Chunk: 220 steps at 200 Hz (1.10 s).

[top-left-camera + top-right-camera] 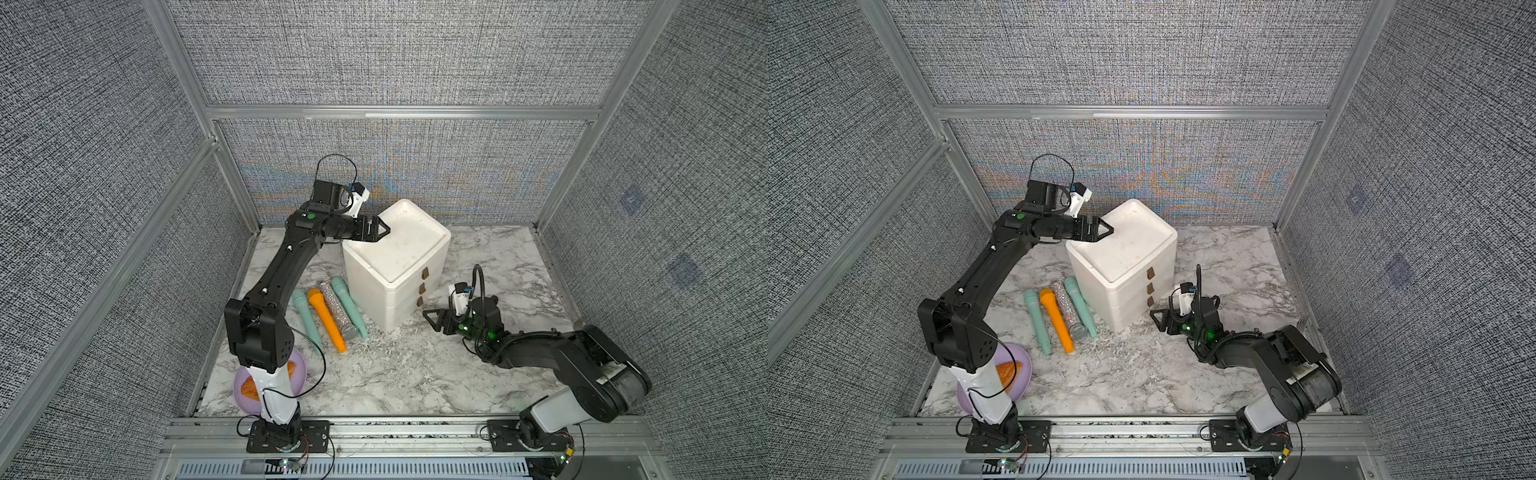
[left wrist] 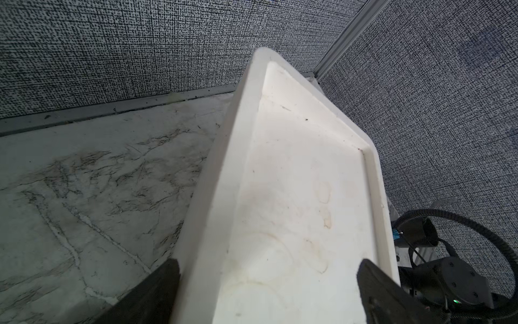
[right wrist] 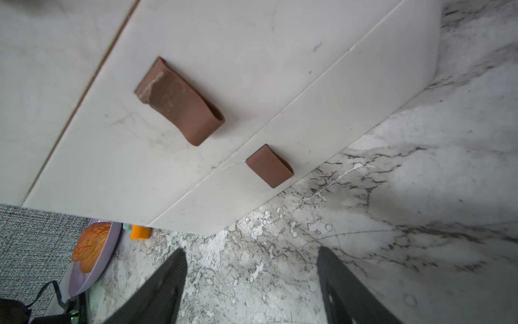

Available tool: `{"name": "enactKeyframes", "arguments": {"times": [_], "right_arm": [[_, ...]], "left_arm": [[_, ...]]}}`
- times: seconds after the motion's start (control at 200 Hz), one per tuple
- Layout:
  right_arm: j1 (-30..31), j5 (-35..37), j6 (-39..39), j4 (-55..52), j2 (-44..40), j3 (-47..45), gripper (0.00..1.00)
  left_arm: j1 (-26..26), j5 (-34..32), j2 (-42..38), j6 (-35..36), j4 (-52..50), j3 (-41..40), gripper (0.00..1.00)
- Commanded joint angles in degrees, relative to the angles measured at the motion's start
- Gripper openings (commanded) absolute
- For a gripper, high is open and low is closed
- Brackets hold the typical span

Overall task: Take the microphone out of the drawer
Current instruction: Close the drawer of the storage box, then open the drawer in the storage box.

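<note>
The marble table (image 1: 415, 382) carries a white drawer unit (image 1: 399, 253) of three stacked drawers, all of them shut. The microphone the task wants is therefore hidden inside, and which drawer holds it cannot be told. The left gripper (image 1: 384, 228) hangs at the unit's back top corner, jaws spread wide and holding nothing. The left wrist view shows one finger (image 2: 157, 297) outside the side wall and the other over the recessed top, but whether either touches is unclear. The right gripper (image 3: 251, 251) sits low over the table in front of the drawers, jaws apart and empty. It points toward the bottom handle (image 3: 269, 165), with the middle handle (image 3: 179, 101) above that, and is short of both. Four loose microphones (image 1: 332, 320) lie side by side on the table just beside the unit. The step in hand looks like the approach to open a drawer. The next move likely calls for the right gripper to advance until a brown tab lies between its fingers, close on it and pull straight out, while the left steadies the unit against sliding.
</note>
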Motion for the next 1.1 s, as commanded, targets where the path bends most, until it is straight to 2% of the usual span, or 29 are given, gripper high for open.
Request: {"name": "enactKeyframes", "arguments": {"times": [0.0, 0.245, 0.43, 0.741, 1.096], "right_arm": [[0.11, 0.78, -4.45, 5.79, 2.58, 0.41, 0.66], [0.67, -0.15, -6.35, 12.02, 8.79, 1.84, 0.51], [2.57, 4.61, -9.20, 9.71, 11.32, 4.29, 0.51], [3.05, 6.54, -11.43, 8.00, 14.09, 8.49, 0.49], [3.05, 6.04, -11.86, 8.04, 15.81, 10.89, 0.29]], "left_arm": [[-0.26, 3.59, -0.70, -0.09, -0.17, -0.25, 1.00], [-0.26, 3.57, -0.87, 0.02, -0.17, -0.60, 1.00], [-0.27, 3.82, -0.80, -0.13, -0.13, -0.52, 1.00], [-0.26, 4.52, -0.61, -0.48, 0.10, -0.46, 1.00], [-0.20, 4.88, -1.25, -0.55, 0.18, -0.44, 1.00]]}}
